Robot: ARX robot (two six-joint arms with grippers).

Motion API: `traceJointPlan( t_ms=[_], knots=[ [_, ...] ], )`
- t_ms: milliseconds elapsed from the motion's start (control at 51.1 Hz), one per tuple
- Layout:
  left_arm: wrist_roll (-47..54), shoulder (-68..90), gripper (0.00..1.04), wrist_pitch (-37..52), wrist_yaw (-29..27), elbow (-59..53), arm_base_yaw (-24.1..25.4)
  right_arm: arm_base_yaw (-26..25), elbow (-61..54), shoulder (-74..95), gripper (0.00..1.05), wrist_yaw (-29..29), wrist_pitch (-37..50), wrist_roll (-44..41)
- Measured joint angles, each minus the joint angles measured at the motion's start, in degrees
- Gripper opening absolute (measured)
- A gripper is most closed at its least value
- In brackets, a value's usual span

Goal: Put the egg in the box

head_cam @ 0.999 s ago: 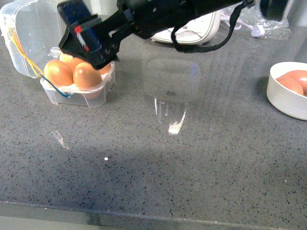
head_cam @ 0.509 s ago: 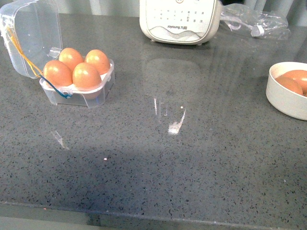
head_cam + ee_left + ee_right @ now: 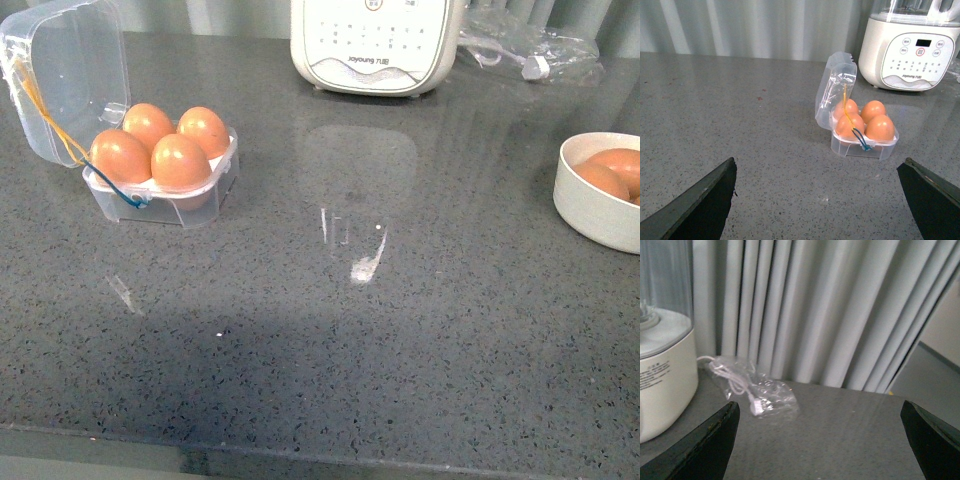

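- Presently, box (image 3: 160,205): small clear plastic case with a white inner tray, standing on the countertop (image 3: 400,330) at the far left of the front view. It is well apart from both grippers.
- Lid (image 3: 70,70): hinged open and standing nearly upright behind the tray's left side.
- Cords: a yellow cord (image 3: 40,100) runs down across the lid. A blue cord (image 3: 125,190) loops at the tray's front left corner.
- Egg (image 3: 180,160): orange-brown, seated in a slot of the box. Three like eggs fill the other slots, so all four are occupied. Which of them is the task's own cannot be told.
- Left gripper (image 3: 817,170): jaws spread wide with nothing between them. Both dark fingers (image 3: 705,205) frame the lower corners of the left wrist view, and the box (image 3: 865,147) lies ahead between them.
- Right gripper (image 3: 819,410): jaws spread wide and empty, facing the curtain (image 3: 815,305) and the back of the countertop.
- Bowl (image 3: 590,215): round and white, at the right edge of the front view, holding more brown eggs.
- Appliance (image 3: 375,45): white, with a button panel, at the back of the countertop, to the right of the box.
- Plastic bag (image 3: 530,50): clear and crumpled with a white cable inside, lying just beside the appliance on its right.
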Motion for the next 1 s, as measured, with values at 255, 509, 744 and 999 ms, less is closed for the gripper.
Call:
traceJointPlan(
  t_ms=[255,509,744,999],
  knots=[
    [0.00,-0.02,0.98,0.00,0.00,0.00,0.00,-2.16,-13.64,-13.44,0.61,-9.14,-4.42,10.01],
    [0.00,0.00,0.98,0.00,0.02,0.00,0.00,1.05,-30.97,-24.72,0.06,-5.20,1.11,12.11],
    [0.00,0.00,0.98,0.00,0.00,0.00,0.00,1.66,-37.79,-30.97,0.03,-5.14,1.90,12.22],
    [0.00,0.00,0.98,0.00,0.00,0.00,0.00,1.68,-44.17,-39.52,0.03,-5.14,-0.20,12.24]
  ],
)
